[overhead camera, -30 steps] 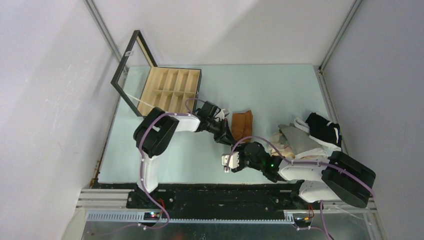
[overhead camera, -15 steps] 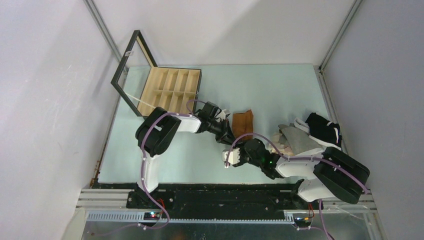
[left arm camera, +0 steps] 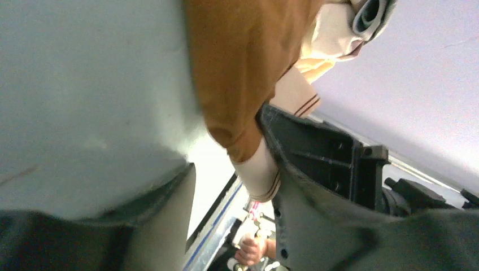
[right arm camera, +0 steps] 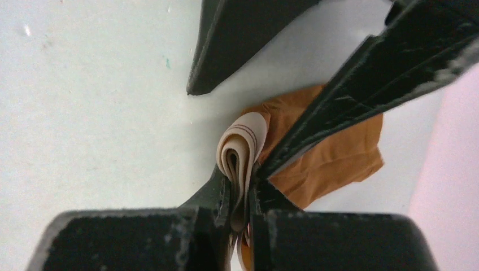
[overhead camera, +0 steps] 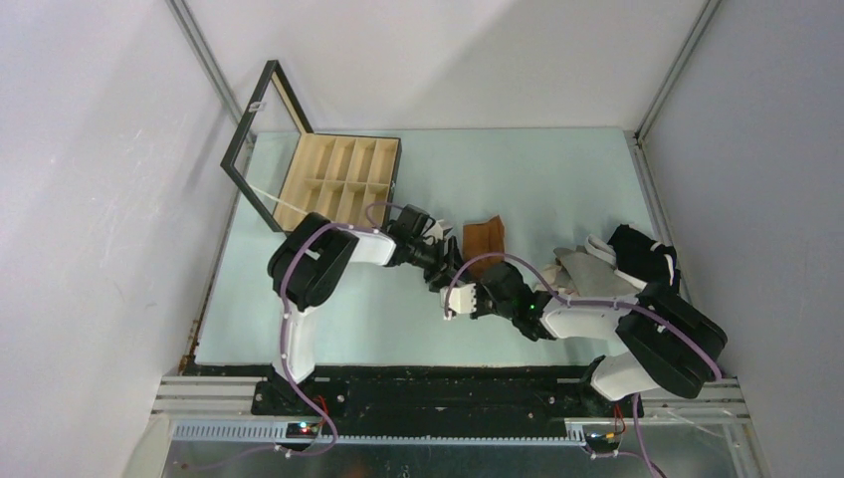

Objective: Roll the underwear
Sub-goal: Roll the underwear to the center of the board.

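- I see the rust-brown underwear on the pale green table, near the middle, where the two grippers meet; its far part lies flat, and its near edge, with the beige waistband, is turned into a small roll.
- The right gripper is closed tight on this roll; in the right wrist view the folded layers of the waistband stand pressed between its two fingers.
- The left gripper has its jaws apart; one finger ends over the bare table beside the roll; the other crosses over the brown cloth, and I cannot tell if it presses on it.
- The other underwear sits in a heap on the right side of the table, partly hidden by the right arm; I recognise a grey piece and a black piece with white trim.
- The wooden box with compartments stands open at the far left, apart from all the cloth.
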Robot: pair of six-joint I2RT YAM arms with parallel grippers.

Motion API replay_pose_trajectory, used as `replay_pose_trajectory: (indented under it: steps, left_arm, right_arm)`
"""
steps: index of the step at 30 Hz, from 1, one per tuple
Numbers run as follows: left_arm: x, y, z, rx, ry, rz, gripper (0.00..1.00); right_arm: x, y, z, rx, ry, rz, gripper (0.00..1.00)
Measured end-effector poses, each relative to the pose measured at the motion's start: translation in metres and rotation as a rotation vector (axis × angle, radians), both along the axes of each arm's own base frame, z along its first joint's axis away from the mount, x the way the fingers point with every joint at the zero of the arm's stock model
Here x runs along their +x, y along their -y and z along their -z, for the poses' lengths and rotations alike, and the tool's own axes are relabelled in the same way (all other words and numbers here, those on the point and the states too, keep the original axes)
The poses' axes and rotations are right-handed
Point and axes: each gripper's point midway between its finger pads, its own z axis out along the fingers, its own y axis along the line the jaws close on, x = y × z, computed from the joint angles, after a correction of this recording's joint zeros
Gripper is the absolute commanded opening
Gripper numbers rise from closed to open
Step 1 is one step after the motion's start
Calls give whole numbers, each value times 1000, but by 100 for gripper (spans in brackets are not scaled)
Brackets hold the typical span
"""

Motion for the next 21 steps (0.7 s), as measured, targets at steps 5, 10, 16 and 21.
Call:
replay_pose_trajectory:
  steps: [5,10,16,21]
  left_arm:
    - [6,-14,-8,29,42,-5,79]
    - [28,-39,-32,61,168,-50,78]
    - [49,-78,-47,126,272,-82,77]
    - [40,-100,-40,219,315,-42,77]
  right_arm:
    - [-14,-2,5,-24,-144,-24,0]
    - [-33,-7,2,-17,-326,-73,0]
    - [-59,5,4,-27,-524,-105,0]
    - [-80,16,5,-50,-683,-125,0]
